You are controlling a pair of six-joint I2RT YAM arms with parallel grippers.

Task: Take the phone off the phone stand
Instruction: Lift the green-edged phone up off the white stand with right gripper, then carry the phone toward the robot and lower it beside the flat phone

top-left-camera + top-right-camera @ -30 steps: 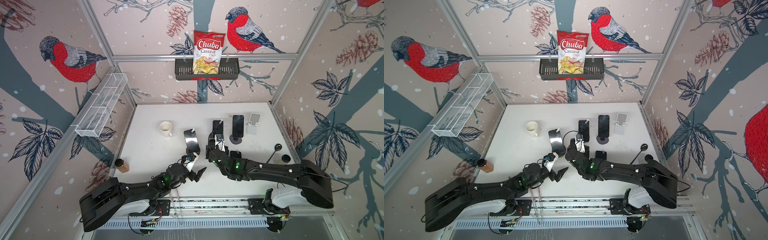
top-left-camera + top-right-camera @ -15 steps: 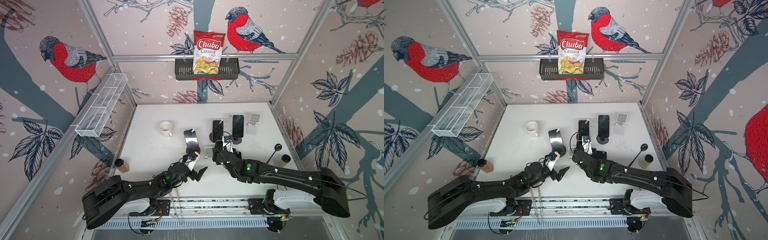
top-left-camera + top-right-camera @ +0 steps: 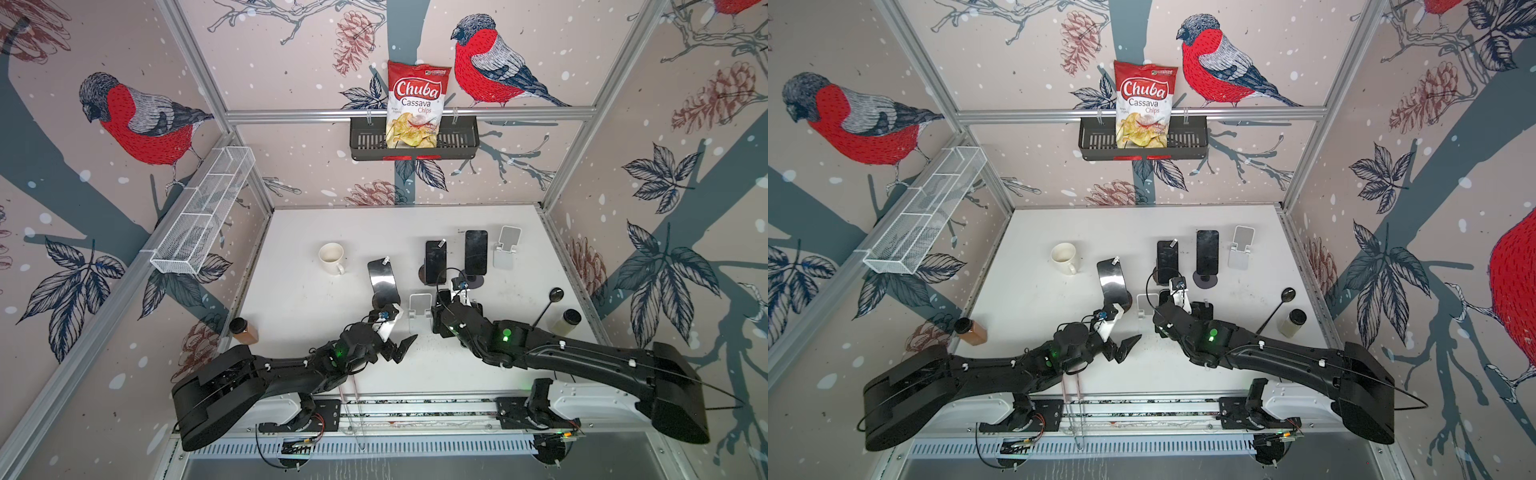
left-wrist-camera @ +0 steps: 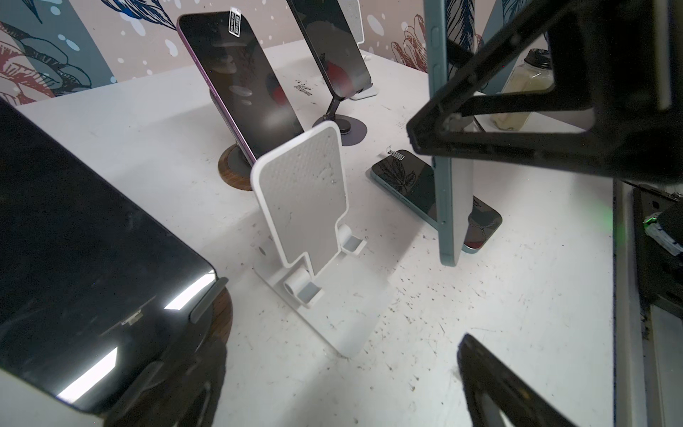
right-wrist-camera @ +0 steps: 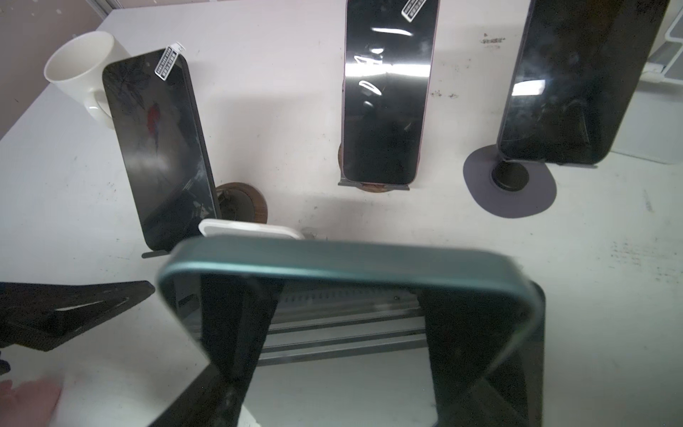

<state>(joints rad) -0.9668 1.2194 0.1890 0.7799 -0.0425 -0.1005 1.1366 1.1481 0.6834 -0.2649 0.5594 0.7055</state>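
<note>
Teal phone (image 4: 449, 192) is off the white stand (image 4: 306, 199), pinched in the right gripper (image 5: 351, 295) and held on end just beside the stand, its low end close over the table (image 4: 517, 295); whether it touches cannot be told. A flat phone (image 4: 403, 181) lies face up right at that low end. Likely trouble: lowered straight, the phone meets the flat phone's edge, then tips or scrapes glass; smooth faces could slide in the pinch if bumped. Left gripper (image 3: 400, 340) hangs spread wide and empty, one finger (image 4: 480, 153) showing below the phone in the left wrist view, so a carry that way risks a knock. Stand looks light; a swing back could topple it. Around: purple phone (image 4: 240, 81) and black phone (image 4: 329, 48) on stands behind, third phone (image 4: 81, 240) on a wooden base by the left gripper, mug (image 3: 331, 257) well off on that side, spoon (image 3: 548, 305) and jar (image 3: 569, 321) on the right arm's side. Best free patch judged to be toward the arm bases
</note>
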